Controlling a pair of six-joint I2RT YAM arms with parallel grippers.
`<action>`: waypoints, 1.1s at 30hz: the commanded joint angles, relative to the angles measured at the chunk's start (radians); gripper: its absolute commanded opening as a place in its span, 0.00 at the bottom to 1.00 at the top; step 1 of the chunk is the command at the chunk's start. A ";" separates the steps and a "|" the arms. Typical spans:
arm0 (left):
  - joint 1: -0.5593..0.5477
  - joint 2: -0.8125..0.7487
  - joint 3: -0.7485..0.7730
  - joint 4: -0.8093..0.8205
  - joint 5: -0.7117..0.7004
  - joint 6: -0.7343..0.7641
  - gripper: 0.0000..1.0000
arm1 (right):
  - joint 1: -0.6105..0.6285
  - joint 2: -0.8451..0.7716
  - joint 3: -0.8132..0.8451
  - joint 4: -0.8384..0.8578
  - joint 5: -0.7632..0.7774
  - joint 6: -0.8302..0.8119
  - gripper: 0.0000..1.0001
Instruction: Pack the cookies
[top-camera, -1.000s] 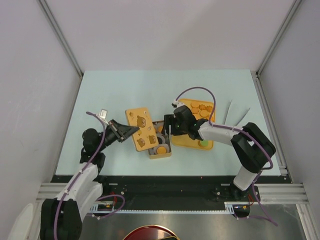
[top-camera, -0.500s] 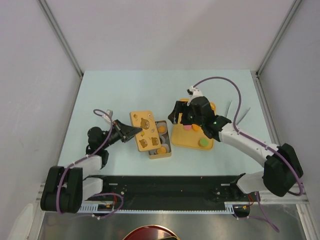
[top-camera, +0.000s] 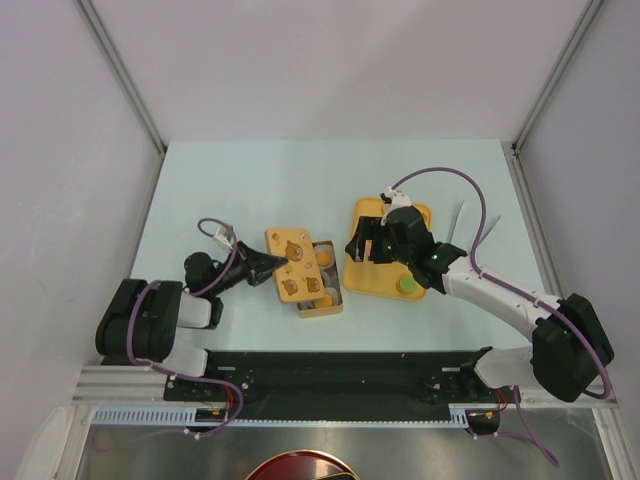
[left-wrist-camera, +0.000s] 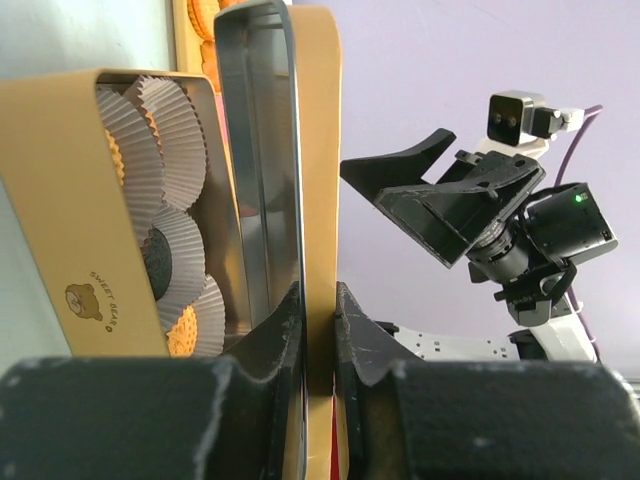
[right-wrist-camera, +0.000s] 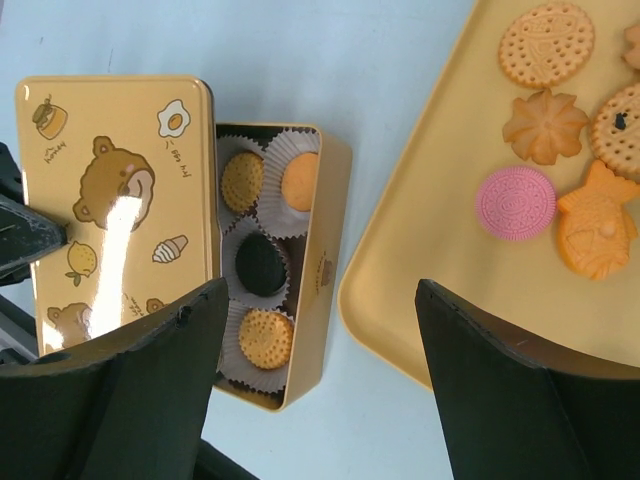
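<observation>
Pale mint table (top-camera: 250, 180), grey walls (top-camera: 330, 60), cookies (right-wrist-camera: 545, 45) on tray (top-camera: 372, 282)

We can reach the box (right-wrist-camera: 330, 200) from above, where its paper cups (right-wrist-camera: 271, 195) lie uncovered. Its left side is walled off by the lid (right-wrist-camera: 110, 210), which the left end effector (left-wrist-camera: 318, 300) clamps at the edge. A narrow strip of bare tabletop (right-wrist-camera: 330, 340) separates the box from the tray (right-wrist-camera: 420, 290), and the right end effector (right-wrist-camera: 322, 290) hangs over it, fingers spread wide. The cookies (right-wrist-camera: 515, 203) on the tray crowd together, some touching, so we see little finger room between them.
</observation>
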 joint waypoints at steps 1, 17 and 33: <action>-0.002 0.068 -0.003 0.206 0.020 -0.049 0.12 | -0.007 0.012 0.006 0.043 -0.002 -0.008 0.81; -0.036 0.011 0.134 -0.427 0.009 0.245 0.14 | -0.008 0.088 -0.008 0.078 -0.008 -0.005 0.80; -0.085 0.070 0.286 -0.778 -0.035 0.458 0.25 | -0.004 0.145 -0.024 0.127 -0.040 0.004 0.80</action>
